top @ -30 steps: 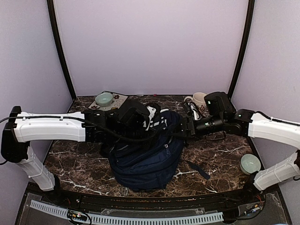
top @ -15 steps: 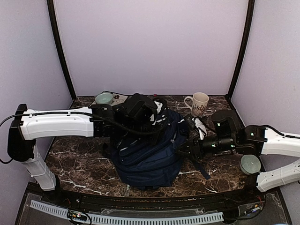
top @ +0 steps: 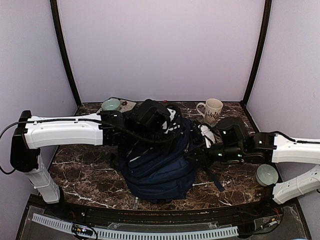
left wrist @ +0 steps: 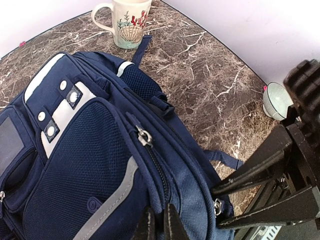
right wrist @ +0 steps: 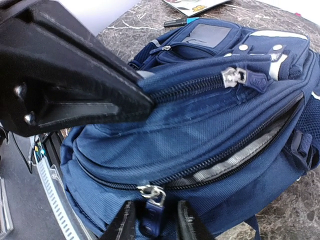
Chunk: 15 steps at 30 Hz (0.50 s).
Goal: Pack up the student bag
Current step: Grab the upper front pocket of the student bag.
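The student bag [top: 160,170] is a navy backpack lying mid-table with its front pockets up. My left gripper [top: 165,132] is shut on a fold of its fabric beside a zipper, as the left wrist view [left wrist: 156,225] shows. My right gripper [top: 194,155] is at the bag's right side. In the right wrist view its fingers [right wrist: 154,210] stand apart on either side of the main zipper's blue pull [right wrist: 150,222], not pressing it. That zipper is partly open to the right of the slider, with grey lining [right wrist: 235,160] showing.
A patterned mug [top: 212,110] stands at the back right. One green bowl [top: 266,174] sits by the right arm; another [top: 111,104] sits on a flat tray [top: 127,106] at the back left. A loose strap [top: 212,180] trails off the bag's right side.
My right gripper has come forward from the bag's upper right and down its right side to the zipper pull. My left gripper has shifted slightly right, and the bag's top is raised.
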Tool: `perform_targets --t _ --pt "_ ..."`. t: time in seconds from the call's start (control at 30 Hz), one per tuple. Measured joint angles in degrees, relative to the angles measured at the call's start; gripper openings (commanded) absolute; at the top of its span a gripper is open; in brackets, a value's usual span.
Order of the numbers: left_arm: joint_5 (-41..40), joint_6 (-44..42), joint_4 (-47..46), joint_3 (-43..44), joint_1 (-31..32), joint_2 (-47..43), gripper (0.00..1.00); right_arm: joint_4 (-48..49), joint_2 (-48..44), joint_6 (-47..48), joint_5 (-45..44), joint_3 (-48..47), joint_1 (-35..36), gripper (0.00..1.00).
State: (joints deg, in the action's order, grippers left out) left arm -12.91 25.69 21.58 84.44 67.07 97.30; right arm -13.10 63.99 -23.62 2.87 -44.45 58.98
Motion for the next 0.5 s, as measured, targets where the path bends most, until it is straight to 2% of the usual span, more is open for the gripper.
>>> perform_targets --t 0.23,0.5 --pt "0.3 0.3 0.0 0.2 0.0 0.4 0.00 0.6 0.0 0.5 -1.6 -1.0 0.7 0.00" --pt "0.7 0.5 0.2 1.3 0.0 1.6 0.00 -2.0 -2.3 0.7 -3.2 -1.0 1.3 0.00"
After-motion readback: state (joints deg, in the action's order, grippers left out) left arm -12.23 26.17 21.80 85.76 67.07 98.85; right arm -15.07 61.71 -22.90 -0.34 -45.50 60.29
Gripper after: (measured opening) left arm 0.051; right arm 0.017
